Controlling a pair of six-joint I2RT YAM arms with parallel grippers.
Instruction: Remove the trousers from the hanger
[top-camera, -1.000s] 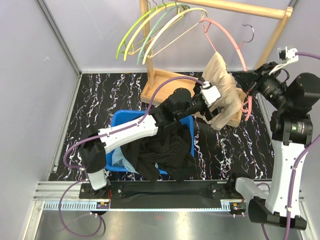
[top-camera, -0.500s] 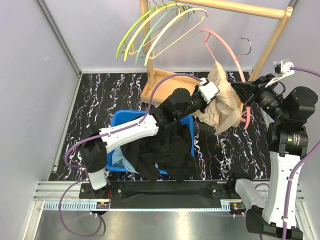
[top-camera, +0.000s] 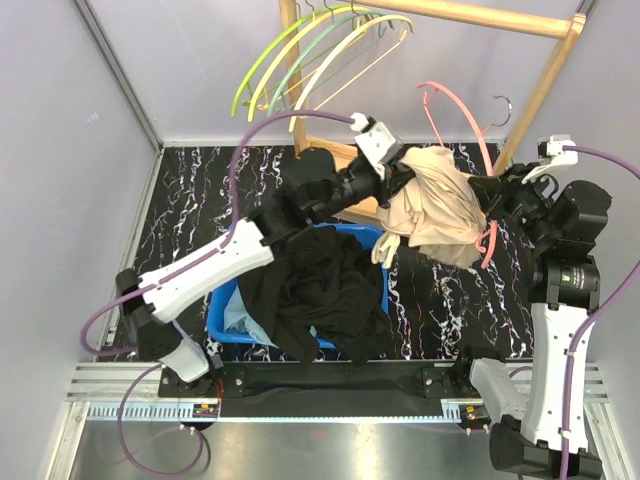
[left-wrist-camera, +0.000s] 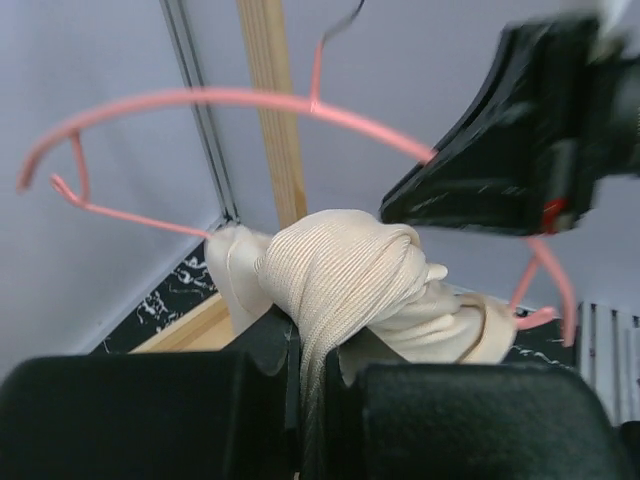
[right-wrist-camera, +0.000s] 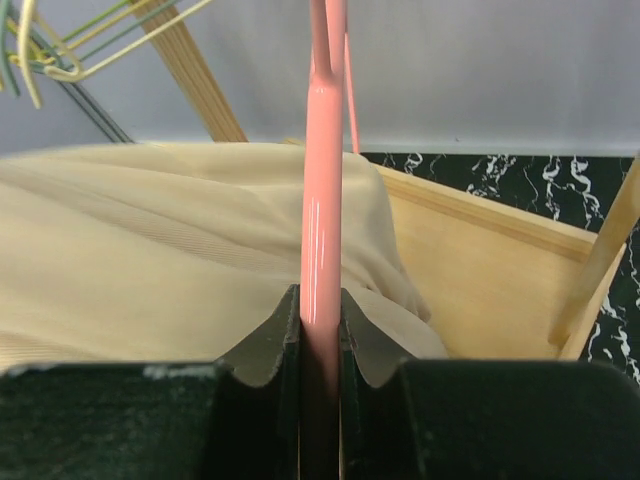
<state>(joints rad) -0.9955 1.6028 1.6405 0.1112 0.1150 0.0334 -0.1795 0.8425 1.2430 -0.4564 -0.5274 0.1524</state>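
No legible text — no labels, no numbers

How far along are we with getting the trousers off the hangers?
Done: black trousers and a light blue pair lie in the blue bin. In hand: the left hand is shut on the beige trousers, bunched on the pink hanger that the right hand grips. Left: pull the beige pair free, probably into the bin.

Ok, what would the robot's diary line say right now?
left pincer: shut on beige trousers | right pincer: shut on pink hanger | trousers: not yet off hanger | bin: black clothes inside
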